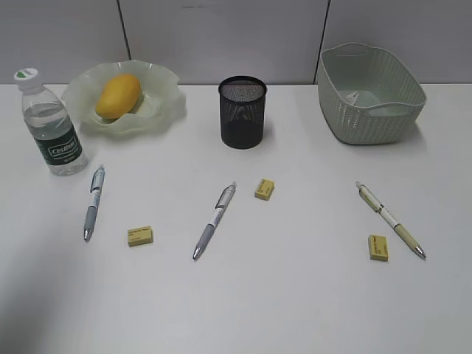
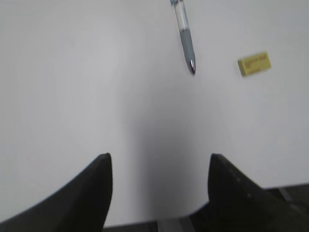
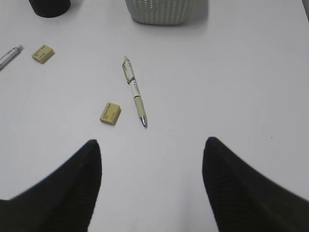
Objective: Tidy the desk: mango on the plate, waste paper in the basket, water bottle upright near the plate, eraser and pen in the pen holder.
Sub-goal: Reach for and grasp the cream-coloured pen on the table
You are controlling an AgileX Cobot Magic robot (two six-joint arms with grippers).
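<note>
On the white desk the mango lies in the wavy plate, and the water bottle stands upright left of it. The pen holder stands mid-back. A pale wad, seemingly the waste paper, lies inside the basket. Three pens and three yellow erasers lie loose. My left gripper is open above bare desk, short of a pen and an eraser. My right gripper is open, short of a pen and an eraser.
Neither arm shows in the exterior view. In the right wrist view the basket and pen holder sit at the top edge, with a second eraser and a pen tip at the left. A grey wall backs the desk.
</note>
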